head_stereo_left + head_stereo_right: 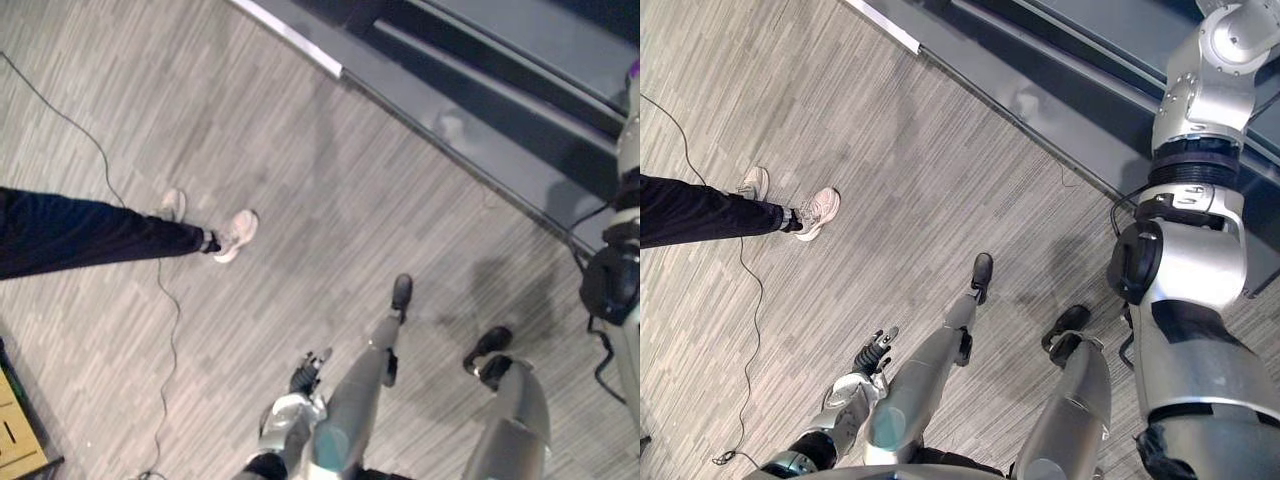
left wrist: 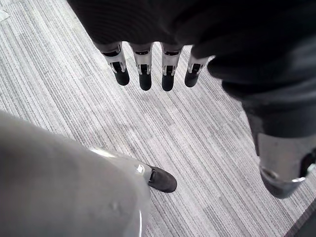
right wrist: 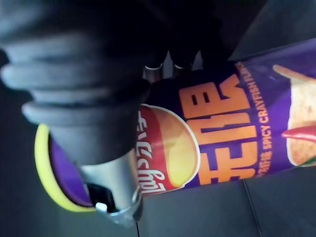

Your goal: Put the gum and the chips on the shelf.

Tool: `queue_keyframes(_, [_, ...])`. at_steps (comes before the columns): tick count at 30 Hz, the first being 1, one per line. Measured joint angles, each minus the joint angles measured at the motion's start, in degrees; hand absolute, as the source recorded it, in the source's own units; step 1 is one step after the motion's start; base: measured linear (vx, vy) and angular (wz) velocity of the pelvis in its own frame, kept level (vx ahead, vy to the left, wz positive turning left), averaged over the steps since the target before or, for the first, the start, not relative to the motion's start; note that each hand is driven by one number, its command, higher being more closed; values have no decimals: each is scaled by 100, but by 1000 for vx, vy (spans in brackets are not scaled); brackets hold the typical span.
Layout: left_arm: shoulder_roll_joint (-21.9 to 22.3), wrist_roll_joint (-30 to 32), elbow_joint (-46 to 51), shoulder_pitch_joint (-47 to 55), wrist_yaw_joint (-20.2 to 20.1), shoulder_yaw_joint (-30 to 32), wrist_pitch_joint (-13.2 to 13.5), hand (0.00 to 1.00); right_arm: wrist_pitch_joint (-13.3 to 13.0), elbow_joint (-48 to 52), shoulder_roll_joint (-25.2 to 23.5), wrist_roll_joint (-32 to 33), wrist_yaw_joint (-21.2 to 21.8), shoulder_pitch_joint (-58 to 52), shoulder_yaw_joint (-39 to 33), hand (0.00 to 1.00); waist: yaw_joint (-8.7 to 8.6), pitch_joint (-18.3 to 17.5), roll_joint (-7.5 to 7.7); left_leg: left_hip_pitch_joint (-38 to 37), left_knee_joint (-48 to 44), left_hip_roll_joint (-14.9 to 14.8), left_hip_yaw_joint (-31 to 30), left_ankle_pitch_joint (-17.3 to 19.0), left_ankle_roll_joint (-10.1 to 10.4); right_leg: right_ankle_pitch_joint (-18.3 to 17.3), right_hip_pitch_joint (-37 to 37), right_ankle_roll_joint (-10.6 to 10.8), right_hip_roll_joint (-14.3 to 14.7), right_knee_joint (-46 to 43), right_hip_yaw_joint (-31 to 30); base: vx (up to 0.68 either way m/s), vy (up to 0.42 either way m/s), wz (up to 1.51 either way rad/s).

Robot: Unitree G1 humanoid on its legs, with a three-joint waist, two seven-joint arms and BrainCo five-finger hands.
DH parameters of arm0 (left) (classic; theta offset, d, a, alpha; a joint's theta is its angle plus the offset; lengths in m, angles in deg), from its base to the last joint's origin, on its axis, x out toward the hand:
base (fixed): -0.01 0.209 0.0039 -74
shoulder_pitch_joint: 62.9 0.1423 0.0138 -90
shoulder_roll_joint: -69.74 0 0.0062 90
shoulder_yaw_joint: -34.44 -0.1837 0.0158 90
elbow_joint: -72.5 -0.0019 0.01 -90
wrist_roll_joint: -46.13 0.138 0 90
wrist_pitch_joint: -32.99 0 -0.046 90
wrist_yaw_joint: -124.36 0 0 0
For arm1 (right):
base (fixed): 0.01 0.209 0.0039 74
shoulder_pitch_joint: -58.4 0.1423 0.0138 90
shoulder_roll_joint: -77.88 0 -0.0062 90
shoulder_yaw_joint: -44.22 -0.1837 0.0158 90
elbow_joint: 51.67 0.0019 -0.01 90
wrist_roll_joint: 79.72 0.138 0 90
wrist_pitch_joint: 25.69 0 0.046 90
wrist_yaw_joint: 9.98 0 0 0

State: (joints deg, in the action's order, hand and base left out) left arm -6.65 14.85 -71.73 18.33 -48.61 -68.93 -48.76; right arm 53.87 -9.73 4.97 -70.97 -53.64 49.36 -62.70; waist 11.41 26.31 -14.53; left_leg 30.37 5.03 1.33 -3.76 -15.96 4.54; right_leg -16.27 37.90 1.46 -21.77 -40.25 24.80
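Closest in, the right hand (image 3: 89, 98) has its thumb on one side and its dark-tipped fingers (image 3: 157, 69) on the other side of the chips can (image 3: 222, 123), clamped round it. The can is a purple tube with a yellow-rimmed end. Its label carries large orange characters, a red and yellow roundel, a line of small yellow print, and a picture of crisps with a red chilli.

Dark grey boards of the shelf (image 1: 500, 60) lie just behind the can; whether it touches one I cannot tell. The step in hand looks like shelving the chips. Next, the can needs to be set steady on a board before the fingers loosen.

The left hand (image 2: 148, 29) hangs over the floor (image 1: 300, 150), fingers straight, holding nothing. Where the gum is I cannot tell.
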Motion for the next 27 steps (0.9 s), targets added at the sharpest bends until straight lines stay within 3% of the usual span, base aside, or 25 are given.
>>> queue_keyframes(21, [-3,-3,-3,-14,-106,-10,-2,0,43,293,-42,0,-323,24,-68,100,7,0,0,73,-12,-2,23,-2,6,-2,96,-3,3,-9,-33,-24,-67,-1])
queue_keyframes(27, [-4,-5,-32,-37,-119,-25,-1,0,-12,499,-285,-198,-332,-39,-135,100,15,0,0,88,-12,-3,100,0,8,-2,176,-3,14,-19,-113,-22,-61,-5])
